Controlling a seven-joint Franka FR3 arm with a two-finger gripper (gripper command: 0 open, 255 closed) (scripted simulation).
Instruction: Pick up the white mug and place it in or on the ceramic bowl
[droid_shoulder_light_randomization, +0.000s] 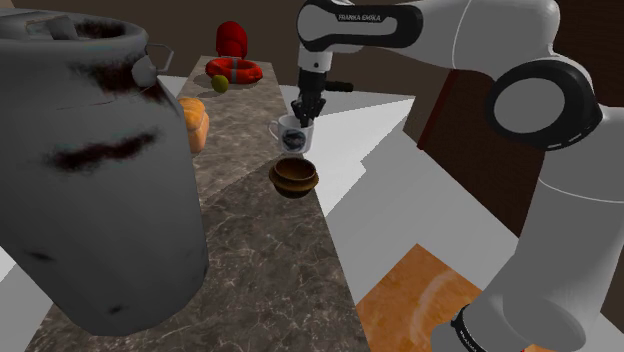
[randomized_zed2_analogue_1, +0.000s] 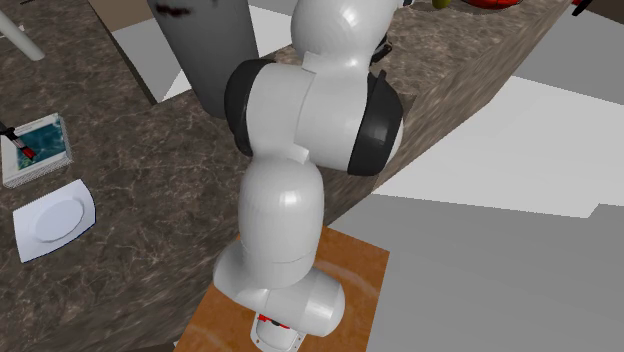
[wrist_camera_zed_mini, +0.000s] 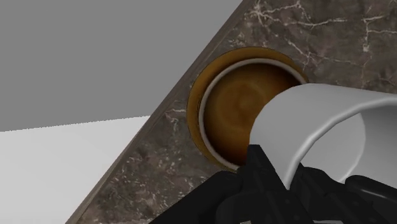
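Note:
A white mug (droid_shoulder_light_randomization: 293, 135) with a dark print hangs in the air, my gripper (droid_shoulder_light_randomization: 303, 114) shut on its rim from above. Just below it, a little nearer the shoulder camera, a brown bowl (droid_shoulder_light_randomization: 295, 177) sits on the dark marble counter (droid_shoulder_light_randomization: 250, 260) close to the counter's edge. In the wrist view the mug (wrist_camera_zed_mini: 318, 127) is clasped between the black fingers (wrist_camera_zed_mini: 267, 178) of my gripper (wrist_camera_zed_mini: 286, 181) and tilted, covering part of the bowl (wrist_camera_zed_mini: 238, 111), whose brown inside lies under it. The mug does not touch the bowl.
A big grey jug (droid_shoulder_light_randomization: 95, 170) stands close to the shoulder camera at the left. Farther along the counter are an orange object (droid_shoulder_light_randomization: 196, 120), a green fruit (droid_shoulder_light_randomization: 219, 84) and a red-and-white ring (droid_shoulder_light_randomization: 233, 70). A white plate (randomized_zed2_analogue_1: 55, 218) lies on another counter.

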